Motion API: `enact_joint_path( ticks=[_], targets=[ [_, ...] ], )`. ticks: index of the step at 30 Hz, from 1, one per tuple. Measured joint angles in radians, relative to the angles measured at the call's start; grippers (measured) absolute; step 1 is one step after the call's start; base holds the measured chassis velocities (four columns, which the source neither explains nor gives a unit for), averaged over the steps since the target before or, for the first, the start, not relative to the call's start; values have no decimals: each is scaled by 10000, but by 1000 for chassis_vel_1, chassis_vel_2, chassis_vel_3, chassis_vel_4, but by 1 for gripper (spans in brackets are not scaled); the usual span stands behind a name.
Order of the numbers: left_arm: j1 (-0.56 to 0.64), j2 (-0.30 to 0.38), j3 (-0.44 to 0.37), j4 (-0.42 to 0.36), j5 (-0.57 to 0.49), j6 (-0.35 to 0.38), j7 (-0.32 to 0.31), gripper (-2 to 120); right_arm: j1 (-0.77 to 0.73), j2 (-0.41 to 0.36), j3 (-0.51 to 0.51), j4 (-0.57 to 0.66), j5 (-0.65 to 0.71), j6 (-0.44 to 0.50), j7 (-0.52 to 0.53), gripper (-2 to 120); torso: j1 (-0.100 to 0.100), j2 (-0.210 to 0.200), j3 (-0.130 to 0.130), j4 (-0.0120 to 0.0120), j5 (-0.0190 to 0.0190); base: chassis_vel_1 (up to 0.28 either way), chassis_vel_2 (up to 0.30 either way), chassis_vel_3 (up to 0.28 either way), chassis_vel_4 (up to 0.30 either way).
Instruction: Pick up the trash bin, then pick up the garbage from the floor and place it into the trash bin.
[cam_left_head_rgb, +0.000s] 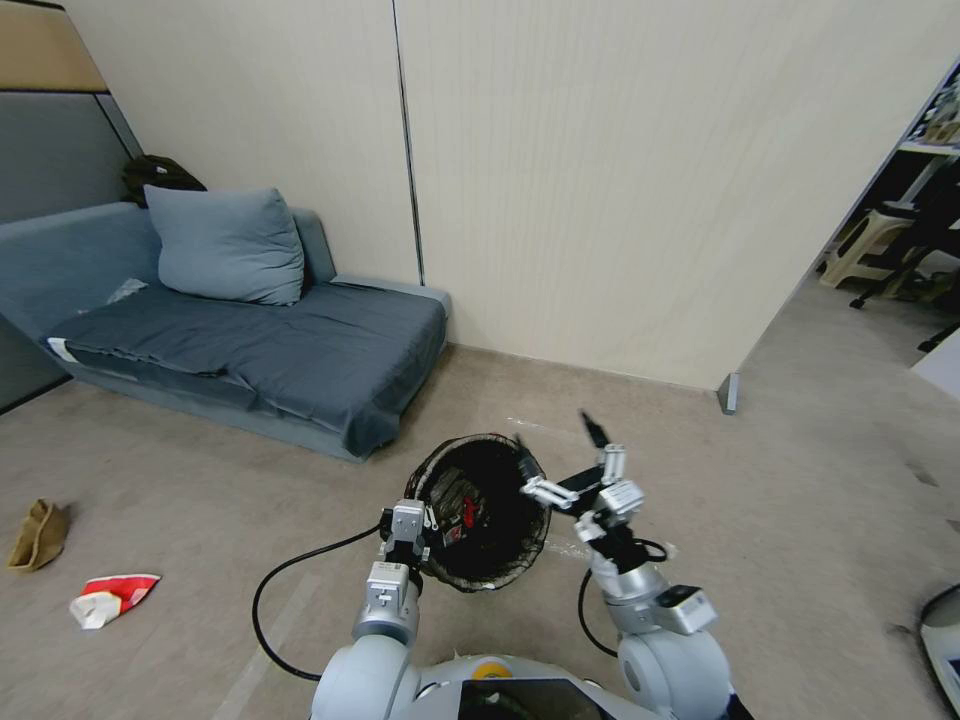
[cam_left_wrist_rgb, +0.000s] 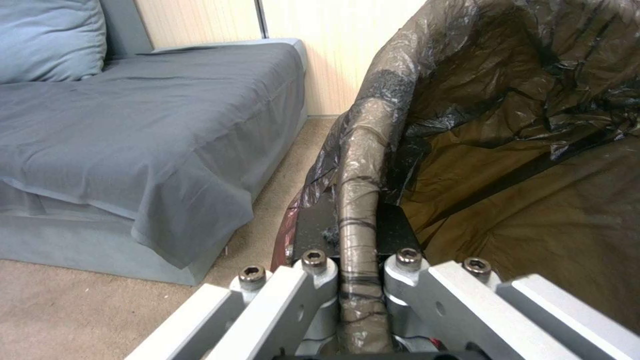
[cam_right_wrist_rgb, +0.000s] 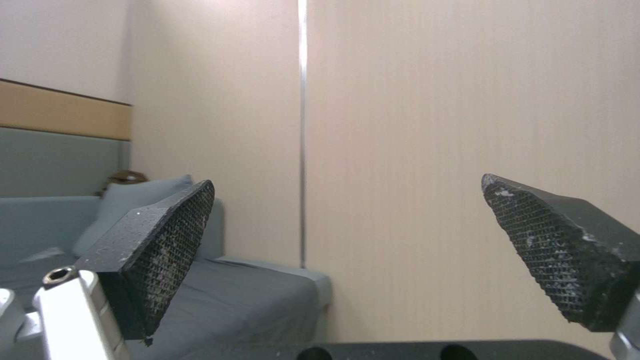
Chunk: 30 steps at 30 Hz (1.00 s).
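**Black-lined bin held, litter left on floor**

Black liner covers the trash bin (cam_left_head_rgb: 485, 510), held off the floor ahead of the robot; red wrappers lie inside. Left gripper (cam_left_head_rgb: 408, 530) jaws clamp the near-left rim. Right gripper (cam_left_head_rgb: 560, 455) hangs beside the bin's right rim, jaws wide apart, empty. Step: collecting garbage. Red-and-white wrapper (cam_left_head_rgb: 112, 597) and brown paper piece (cam_left_head_rgb: 38, 534) lie far left; next move likely calls for driving there.

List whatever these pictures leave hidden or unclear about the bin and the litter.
- Trash bin outer wall, head view: hidden by the black liner and the left gripper clamped on its rim.
- Bin contents: red bits show, too dark to identify.
- Bin bottom, left wrist view: cut off by the picture edge.
- Brown piece and red-and-white wrapper: too small to read.
- Right gripper: jaws open, empty.
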Motion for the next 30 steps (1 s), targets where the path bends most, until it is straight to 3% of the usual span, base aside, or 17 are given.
enact_joint_path(
  ticks=[18, 30],
  targets=[
    [198, -101, -284, -161, -141, -260, -128, 1, -311, 628, 357, -1601, 47, 819, 393, 100, 0, 0, 0, 0, 1, 0, 0, 0, 0],
    [209, -162, -220, -164, -109, -262, -117, 1, -222, 803, 302, -1717, 119, 895, 418, 100, 0, -1, 0, -1, 1, 0, 0, 0, 0]
  ],
)
